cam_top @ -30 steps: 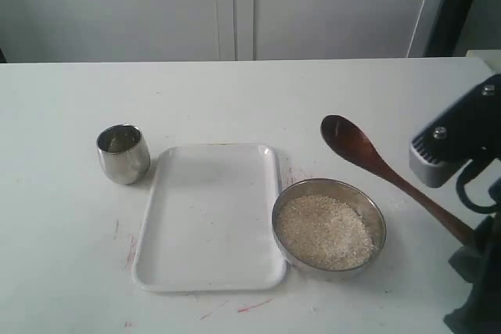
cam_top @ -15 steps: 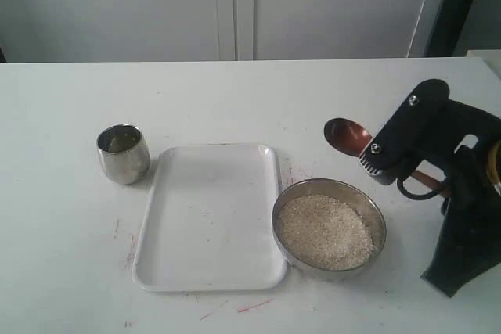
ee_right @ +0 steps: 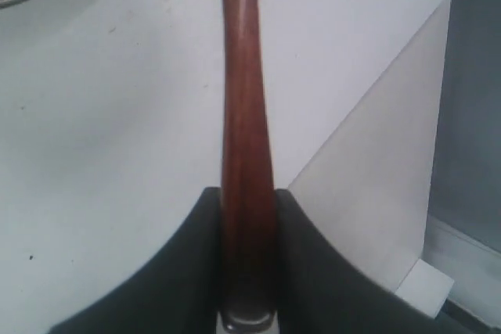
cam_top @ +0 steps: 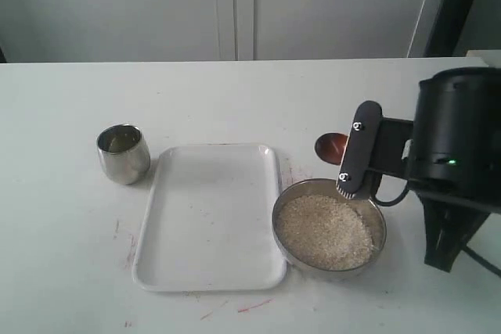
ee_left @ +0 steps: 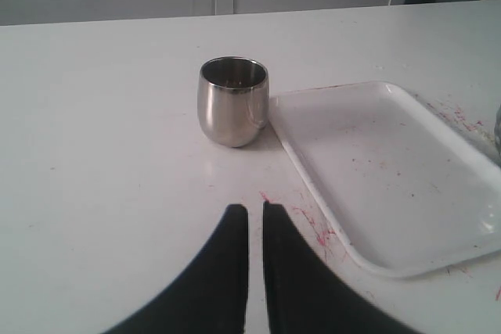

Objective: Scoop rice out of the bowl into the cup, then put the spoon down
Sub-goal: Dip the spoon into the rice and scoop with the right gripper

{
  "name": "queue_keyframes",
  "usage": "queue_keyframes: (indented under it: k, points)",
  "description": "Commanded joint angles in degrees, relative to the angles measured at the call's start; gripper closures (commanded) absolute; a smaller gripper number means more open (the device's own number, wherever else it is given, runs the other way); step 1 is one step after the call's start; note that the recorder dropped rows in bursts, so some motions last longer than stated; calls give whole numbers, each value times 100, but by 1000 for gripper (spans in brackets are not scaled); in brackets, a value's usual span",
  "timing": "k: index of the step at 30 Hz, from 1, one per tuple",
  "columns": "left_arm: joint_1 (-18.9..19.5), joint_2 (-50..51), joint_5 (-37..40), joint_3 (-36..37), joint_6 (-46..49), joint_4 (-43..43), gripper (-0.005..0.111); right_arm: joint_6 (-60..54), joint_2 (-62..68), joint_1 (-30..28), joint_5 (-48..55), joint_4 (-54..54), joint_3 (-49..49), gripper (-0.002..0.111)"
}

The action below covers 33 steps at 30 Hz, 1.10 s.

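The steel bowl (cam_top: 377,228) sits right of centre, holding a level bed of rice (cam_top: 324,231). My right gripper (ee_right: 246,193) is shut on the handle of the reddish-brown spoon (ee_right: 241,99). In the exterior view only the spoon's oval head (cam_top: 331,146) shows, just behind the bowl's far rim. The rest is hidden by the black right arm (cam_top: 458,138), which hangs over the bowl's right side. The steel cup (cam_top: 123,152) stands upright at the left. My left gripper (ee_left: 255,213) is slightly open and empty, low over the table short of the cup (ee_left: 232,101).
A white rectangular tray (cam_top: 210,220) lies between cup and bowl, and its corner (ee_left: 391,193) is beside my left gripper. Red smears mark the table by the tray. The table's right edge shows in the right wrist view. White cabinet doors stand behind the table.
The right arm has swung in from the lower right to over the bowl's right side, carrying the spoon. The spoon's head has shifted slightly left and nearer the bowl's far rim.
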Motion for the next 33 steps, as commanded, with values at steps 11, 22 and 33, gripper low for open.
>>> queue_keyframes:
  k: [11, 22, 33]
  points:
    - [-6, 4, -22, -36, -10, -59, 92, -182, 1157, 25, 6, 35, 115, 108]
    - [-6, 4, -22, -36, -10, -59, 92, -224, 1179, 25, 6, 347, 179, 108]
    - [-6, 4, -22, -36, -10, -59, 92, -278, 1179, 25, 6, 503, 179, 108]
